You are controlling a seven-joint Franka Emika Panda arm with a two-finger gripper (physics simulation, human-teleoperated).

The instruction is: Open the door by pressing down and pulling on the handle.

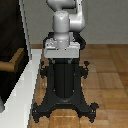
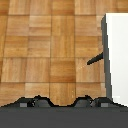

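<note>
The door [image 1: 10,35] is a tall dark panel with a thin pale edge at the exterior view's left. The golden-brown handle [image 1: 14,61] sticks out of it at about the height of the robot's base. The arm [image 1: 65,22] rises from the pedestal and the gripper shows in front of the pedestal's top, pointing down. Its two fingers show at the bottom of the wrist view, apart. That view looks down on a white slab [image 2: 117,55] with a short dark bar [image 2: 95,59] sticking out of its edge; I cannot tell for sure whether this is the handle.
The black pedestal [image 1: 65,85] with splayed feet stands on a wooden floor [image 1: 107,75]. A white sill [image 1: 25,87] runs along the door's foot beside the pedestal.
</note>
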